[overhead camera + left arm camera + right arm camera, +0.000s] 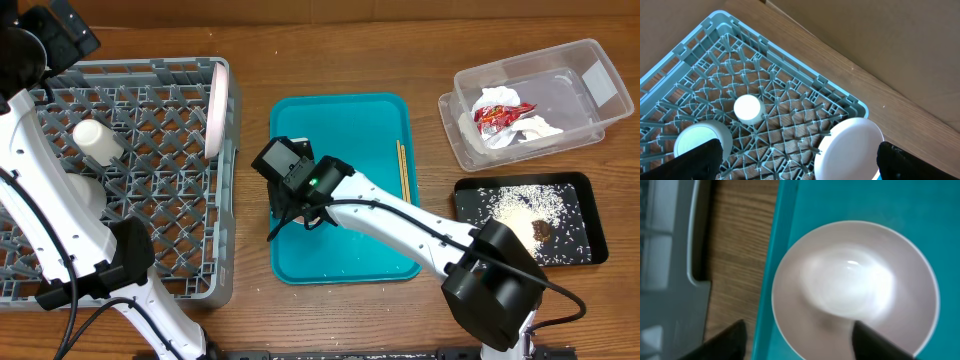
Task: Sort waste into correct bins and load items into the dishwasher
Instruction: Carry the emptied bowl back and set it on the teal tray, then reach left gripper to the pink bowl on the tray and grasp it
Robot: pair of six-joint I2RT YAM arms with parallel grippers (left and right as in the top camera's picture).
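1. Right gripper [799, 332]: stands well open over the left edge of the teal tray [840, 200]; grips nothing.
2. White bowl [855, 285]: sits open side up on the teal tray, filling the centre and right of the right wrist frame. Only its left part lies between the two fingers. Finger at lower left [727, 340]: clear of the rim, over the tray edge and the wood. Finger at lower right [885, 340]: overlaps the bowl's lower part; cannot tell whether touching.
3. Left gripper [797, 157]: hangs wide open above the grey dish rack [790, 95]; holds nothing.
4. In the rack:
   - white plate [850, 150] on edge, lower right of the left wrist frame
   - small white cup [747, 109] near centre
   - second white bowl [702, 142] at lower left, just beside the cup
5. Chopsticks [403, 170]: lie side by side along the tray's right side in the overhead frame.
6. Clear tub [575, 60], upper right of the overhead frame: holds the red wrapper [495, 115] and white tissue [535, 128].
7. Black tray [598, 215], lower right: holds rice [515, 215] and a brown lump [541, 230].
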